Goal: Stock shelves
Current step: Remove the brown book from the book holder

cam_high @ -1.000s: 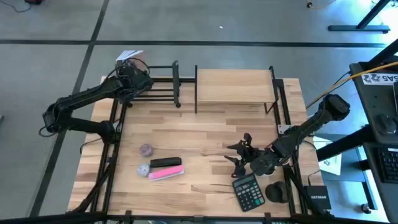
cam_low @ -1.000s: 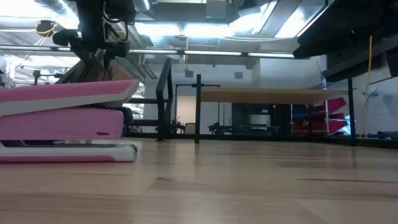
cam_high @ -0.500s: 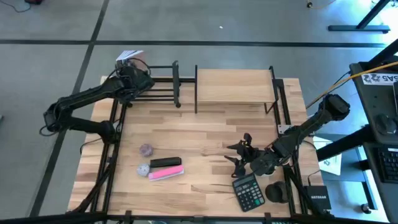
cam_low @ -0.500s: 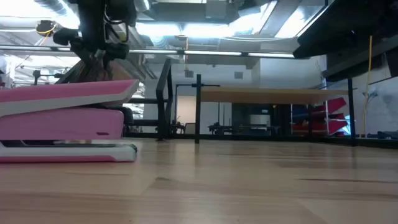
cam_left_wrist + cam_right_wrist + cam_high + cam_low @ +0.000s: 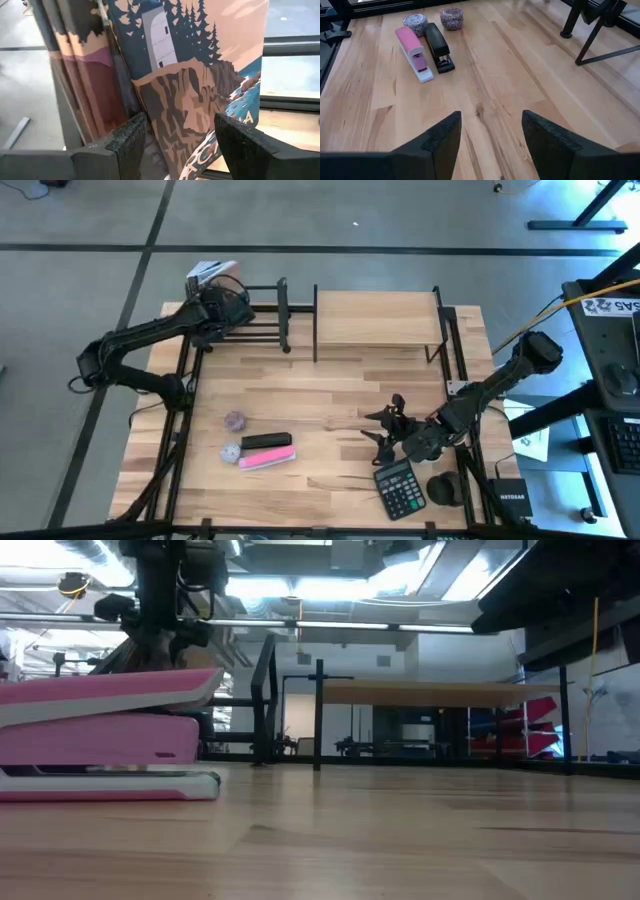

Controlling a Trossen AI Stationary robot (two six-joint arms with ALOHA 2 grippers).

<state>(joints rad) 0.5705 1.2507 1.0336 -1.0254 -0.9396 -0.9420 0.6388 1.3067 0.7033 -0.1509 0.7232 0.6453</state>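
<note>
We see the left end effector [image 5: 238, 308] at the far left corner of the tabletop [image 5: 330, 395], over the black rack [image 5: 262, 320]. In the left wrist view its fingers [image 5: 131, 142] sit on either side of a flat illustrated item [image 5: 195, 85] showing a lighthouse, cliff and pines; contact is not clear, so we cannot tell whether it grips. More printed panels [image 5: 80, 70] stand beside that item.

Near the front left lie two small round tins [image 5: 234, 421], a black stapler [image 5: 265, 441] and a pink stapler [image 5: 266, 458], the staplers side by side. The pink stapler [image 5: 105, 735] fills the low view's left.

The wood shelf [image 5: 378, 318] stands at the far middle, just right of the rack, nothing visible on its top board.

The right end effector [image 5: 383, 426] hangs open over bare tabletop at front right, fingers [image 5: 442, 137] spread wide, holding nothing. A calculator [image 5: 400, 489] lies just in front of it, a dark round object [image 5: 446, 488] to the calculator's right.
</note>
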